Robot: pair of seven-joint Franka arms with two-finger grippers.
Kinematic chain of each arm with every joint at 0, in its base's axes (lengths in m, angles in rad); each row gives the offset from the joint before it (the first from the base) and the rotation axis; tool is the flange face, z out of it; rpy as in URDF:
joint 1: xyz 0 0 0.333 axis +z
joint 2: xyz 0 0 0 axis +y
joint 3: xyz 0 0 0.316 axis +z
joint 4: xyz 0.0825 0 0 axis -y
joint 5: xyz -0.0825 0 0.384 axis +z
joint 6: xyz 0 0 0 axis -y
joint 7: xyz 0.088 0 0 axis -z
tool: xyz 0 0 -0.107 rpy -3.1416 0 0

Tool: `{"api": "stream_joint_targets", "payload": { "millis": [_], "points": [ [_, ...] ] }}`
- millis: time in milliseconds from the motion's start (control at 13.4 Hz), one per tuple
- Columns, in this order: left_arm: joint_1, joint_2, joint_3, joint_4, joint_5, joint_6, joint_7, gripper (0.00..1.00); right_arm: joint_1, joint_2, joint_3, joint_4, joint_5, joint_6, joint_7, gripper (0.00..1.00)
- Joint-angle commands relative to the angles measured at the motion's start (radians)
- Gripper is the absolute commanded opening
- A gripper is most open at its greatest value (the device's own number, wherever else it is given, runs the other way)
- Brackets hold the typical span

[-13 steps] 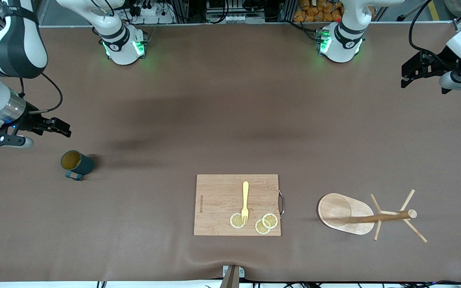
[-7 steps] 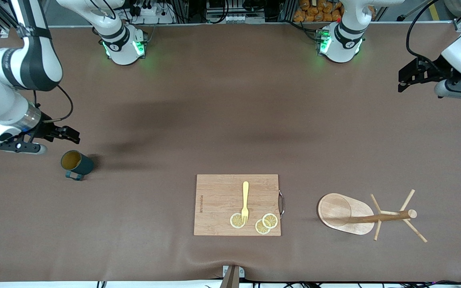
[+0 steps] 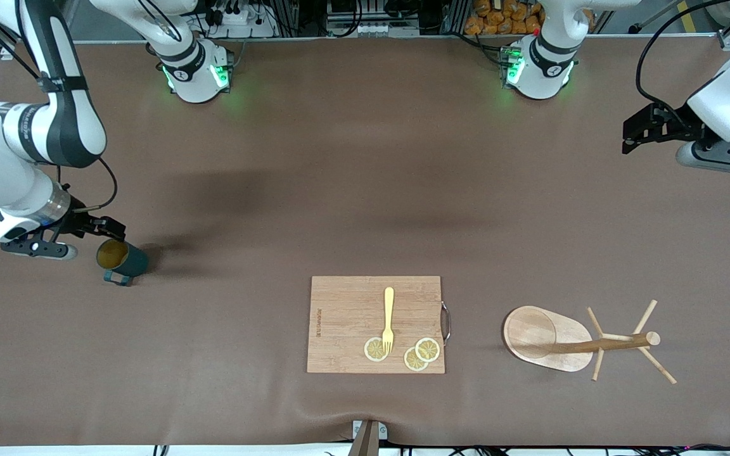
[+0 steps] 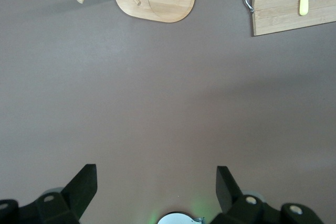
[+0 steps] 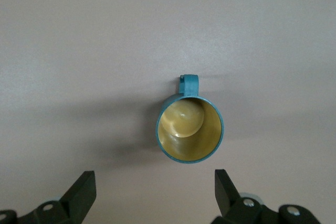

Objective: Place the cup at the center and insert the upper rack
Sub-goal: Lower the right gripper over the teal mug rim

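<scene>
The cup (image 3: 121,260) stands upright on the counter (image 3: 352,190) toward the right arm's end, its handle pointing toward the front camera. The right hand (image 3: 109,228) hovers just above the cup's rim with its fingers spread wide, grasping nothing. The mug rack (image 3: 577,342) stands upright toward the left arm's end, beside a cutting board (image 3: 346,323) that carries a yellow fork (image 3: 388,318) and three lemon slices (image 3: 403,351). The left hand (image 3: 636,131) hangs released over bare counter at the left arm's end, well apart from the rack.
</scene>
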Motion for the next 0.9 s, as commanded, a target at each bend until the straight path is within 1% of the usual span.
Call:
{"api": "stream_joint_targets", "payload": {
  "millis": [0,75,224,299,374,524,823],
  "points": [
    [0.028,-0.008,-0.006,0.006,-0.024,0.004,-0.004,1.00,-0.004,0.034,0.010,0.000,-0.015,0.047,0.015,0.98],
    [0.028,-0.007,-0.006,0.005,-0.038,0.010,-0.004,1.00,-0.001,0.054,0.010,0.000,-0.015,0.066,0.015,0.97],
    [0.025,-0.005,-0.008,0.003,-0.042,0.020,-0.004,1.00,0.003,0.086,0.010,0.001,-0.015,0.098,0.013,0.90],
    [0.025,-0.005,-0.008,0.003,-0.042,0.027,-0.004,1.00,0.005,0.108,0.010,0.003,-0.015,0.123,0.012,0.90],
    [0.025,-0.007,-0.008,0.003,-0.044,0.030,-0.004,1.00,0.007,0.126,0.010,0.001,-0.015,0.146,0.012,0.87],
    [0.028,-0.005,-0.008,0.003,-0.042,0.031,-0.002,1.00,0.005,0.145,0.010,0.000,-0.016,0.149,0.007,0.86],
    [0.036,-0.007,-0.006,0.003,-0.042,0.031,-0.002,1.00,0.000,0.146,0.010,-0.023,-0.015,0.134,0.004,0.85]
  ]
}}
